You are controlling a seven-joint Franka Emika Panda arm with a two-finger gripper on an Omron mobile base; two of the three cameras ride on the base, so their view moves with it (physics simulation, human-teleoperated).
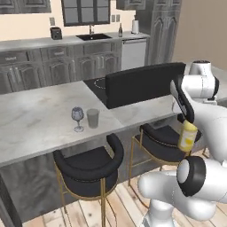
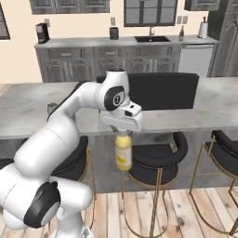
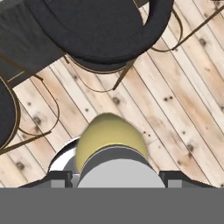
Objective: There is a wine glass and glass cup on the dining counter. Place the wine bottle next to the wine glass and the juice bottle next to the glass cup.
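Observation:
My gripper (image 2: 122,132) is shut on the neck of the yellow juice bottle (image 2: 123,154), which hangs upright below it, in front of the dining counter (image 1: 35,119) and beside a stool. In the hand view the juice bottle (image 3: 109,140) is seen from above, over the wooden floor. The wine glass (image 1: 77,117) and the grey glass cup (image 1: 92,118) stand side by side near the counter's front edge, well to the left of the gripper (image 1: 188,125). A dark wine bottle (image 1: 120,30) stands on the back counter, right of the sink.
Black stools with gold legs (image 1: 91,166) (image 1: 162,142) stand along the counter's front. A raised black divider (image 1: 144,82) and a cooktop (image 1: 97,85) sit on the counter. A paper towel roll (image 1: 135,26) and a small dark appliance (image 1: 56,33) are on the back counter.

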